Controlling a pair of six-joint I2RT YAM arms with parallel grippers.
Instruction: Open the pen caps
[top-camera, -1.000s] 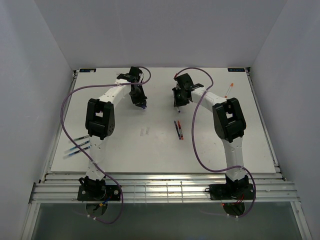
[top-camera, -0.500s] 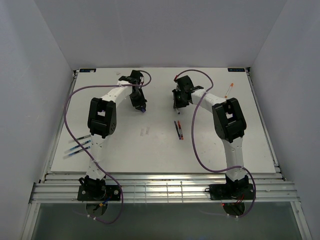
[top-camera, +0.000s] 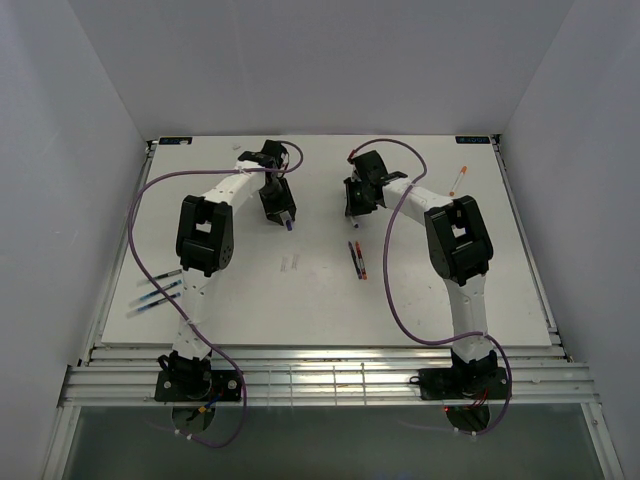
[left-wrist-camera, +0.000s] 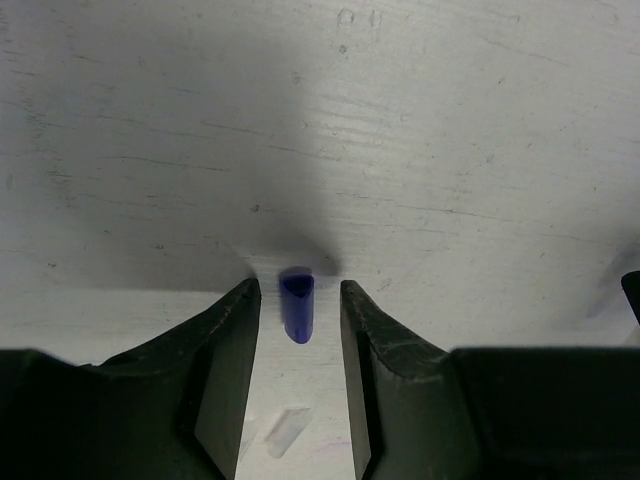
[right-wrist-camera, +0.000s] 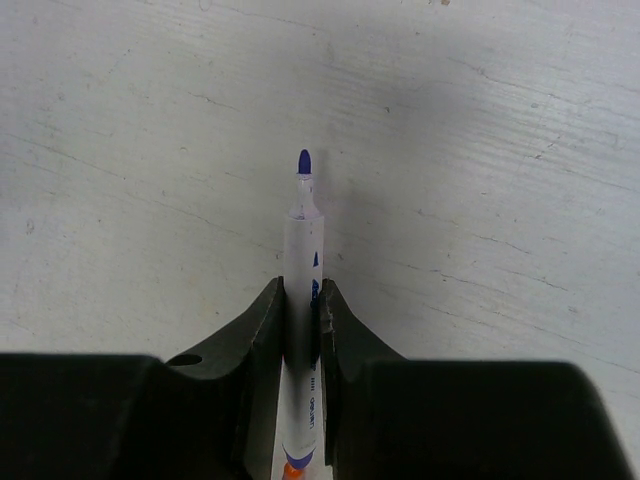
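Left gripper (left-wrist-camera: 298, 292) has just spread its fingers, and the blue cap (left-wrist-camera: 297, 310) sits loose between them, touching neither! Right gripper (right-wrist-camera: 303, 295) pinches the bare-tipped pen (right-wrist-camera: 304, 235) tight. That's one cap off, I'd say.

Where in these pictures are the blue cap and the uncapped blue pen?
blue cap (left-wrist-camera: 297, 305): left wrist view, on the middle of its side.
uncapped blue pen (right-wrist-camera: 304, 245): right wrist view, on the white barrel just below the blue tip.
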